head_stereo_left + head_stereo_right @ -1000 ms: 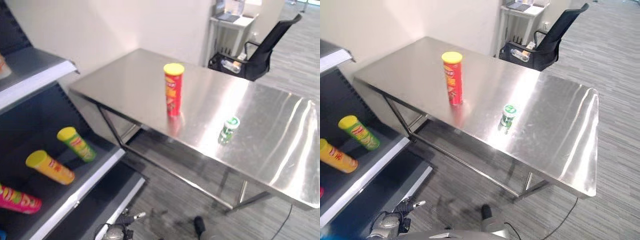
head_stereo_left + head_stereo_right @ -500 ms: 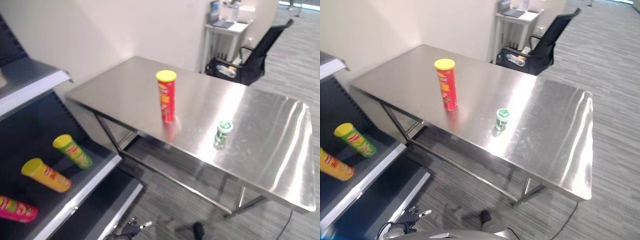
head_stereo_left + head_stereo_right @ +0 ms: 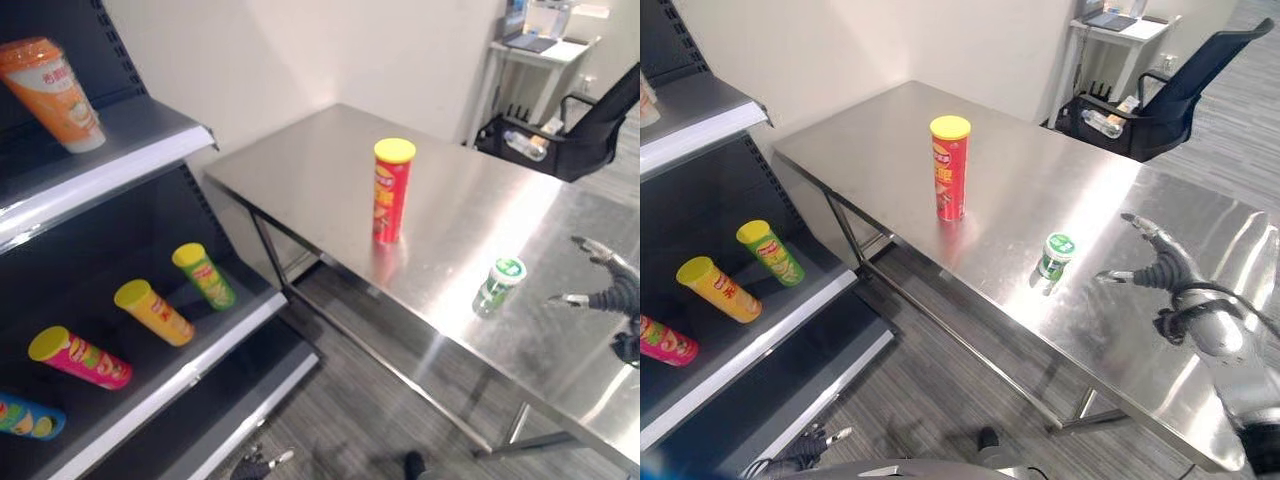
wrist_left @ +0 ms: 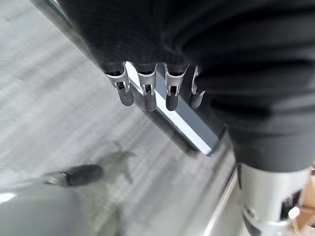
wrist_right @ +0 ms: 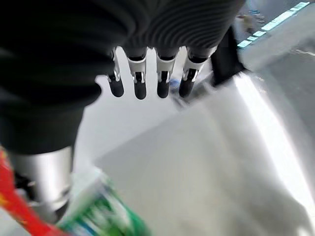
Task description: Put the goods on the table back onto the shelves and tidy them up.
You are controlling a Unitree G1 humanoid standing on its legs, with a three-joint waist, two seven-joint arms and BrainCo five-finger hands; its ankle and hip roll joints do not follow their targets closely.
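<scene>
Right eye view shows a steel table [image 3: 940,140] carrying two goods: a tall red can [image 3: 949,168] with a yellow lid standing upright near the table's middle, and a small green cup [image 3: 1055,256] with a white-and-green lid standing upright closer to the table's front edge, well apart from the can. The right hand [image 3: 1162,265] hangs over the table just beside the green cup, on the side away from the red can, fingers spread and straight, thumb apart, holding nothing and not touching the cup. The left hand [image 4: 147,91] shows in its wrist view low over the floor, fingers relaxed and straight, empty. Beside the table's far-left end stands a dark shelf unit [image 3: 130,150]; an orange cup [image 3: 52,92] stands on its upper shelf, and on the lower shelf stand a green can [image 3: 204,276], a yellow can [image 3: 153,312], a pink can [image 3: 80,357] and a blue can [image 3: 28,417]. Behind the table, a black chair [image 3: 1185,90] and a white side table [image 3: 1110,30]. Nothing lies between the hand and the cup.
</scene>
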